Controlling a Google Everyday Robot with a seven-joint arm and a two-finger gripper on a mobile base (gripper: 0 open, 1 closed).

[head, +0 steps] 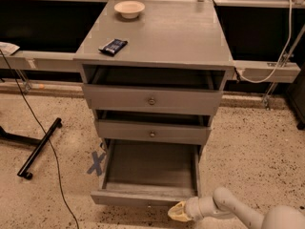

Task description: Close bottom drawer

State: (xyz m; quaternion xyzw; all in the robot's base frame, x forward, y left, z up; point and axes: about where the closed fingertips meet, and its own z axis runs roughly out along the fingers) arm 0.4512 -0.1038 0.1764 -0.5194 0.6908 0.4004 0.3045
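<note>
The bottom drawer (pixel 143 197) of the grey wooden cabinet (pixel 157 37) is pulled far out and its inside is bare. Its low front panel faces me near the bottom of the view. The middle drawer (pixel 152 131) and the top drawer (pixel 151 99) stand slightly out. My gripper (pixel 177 212), cream-coloured on a white arm (pixel 224 205), comes in from the lower right and sits at the right end of the bottom drawer's front panel, at or just below its lower edge.
A white bowl (pixel 129 8) and a dark packet (pixel 113 46) lie on the cabinet top. A black stand leg (pixel 40 147) and a black cable (pixel 45 142) lie on the speckled floor at left. A blue X mark (pixel 96 162) is beside the drawer.
</note>
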